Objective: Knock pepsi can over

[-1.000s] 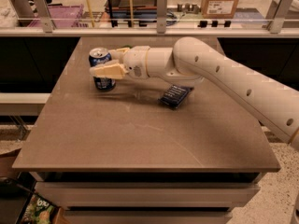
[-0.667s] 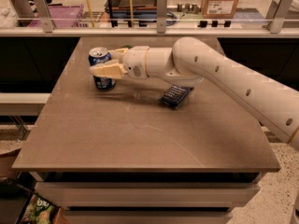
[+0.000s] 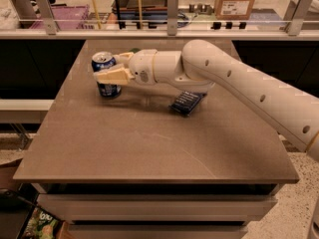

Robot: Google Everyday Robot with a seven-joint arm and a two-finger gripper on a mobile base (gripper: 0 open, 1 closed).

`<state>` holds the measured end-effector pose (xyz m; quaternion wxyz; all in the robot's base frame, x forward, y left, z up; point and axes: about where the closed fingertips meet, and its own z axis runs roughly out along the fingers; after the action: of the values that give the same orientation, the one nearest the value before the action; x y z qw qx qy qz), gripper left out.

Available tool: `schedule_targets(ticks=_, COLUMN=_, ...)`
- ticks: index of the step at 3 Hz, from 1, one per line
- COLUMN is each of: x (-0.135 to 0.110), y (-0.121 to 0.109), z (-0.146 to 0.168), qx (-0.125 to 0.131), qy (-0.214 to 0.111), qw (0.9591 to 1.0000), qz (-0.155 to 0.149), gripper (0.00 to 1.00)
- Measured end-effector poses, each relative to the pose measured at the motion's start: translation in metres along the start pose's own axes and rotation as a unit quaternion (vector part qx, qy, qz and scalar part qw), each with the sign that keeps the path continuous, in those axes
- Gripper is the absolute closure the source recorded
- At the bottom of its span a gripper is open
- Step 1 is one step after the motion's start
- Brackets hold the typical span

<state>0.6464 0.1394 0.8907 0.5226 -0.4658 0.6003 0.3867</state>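
The pepsi can [image 3: 105, 74], blue with a silver top, stands upright on the brown table [image 3: 149, 143] at the far left. My gripper [image 3: 112, 66] reaches in from the right on the white arm [image 3: 234, 78] and is around the can. One tan finger [image 3: 112, 75] crosses the can's front; the other finger [image 3: 123, 57] lies behind it. The jaws are closed on the can.
A flat dark-blue snack bar wrapper [image 3: 186, 102] lies on the table under the arm, right of the can. A counter with metal posts [image 3: 172, 5], boxes and a purple bin [image 3: 60, 17] runs behind the table. The table's left edge is close to the can.
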Motion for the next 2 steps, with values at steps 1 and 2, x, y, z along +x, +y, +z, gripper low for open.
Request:
schedule_targets(ticks=1, x=-0.006, y=-0.003, z=-0.008, qx=0.002, qy=0.011, qw=0.9999, qz=-0.003, gripper=1.0)
schedule_targets(ticks=2, x=-0.016, y=-0.007, z=-0.022, qx=0.01, qy=0.033, qw=0.9994, qz=-0.007, gripper=1.0)
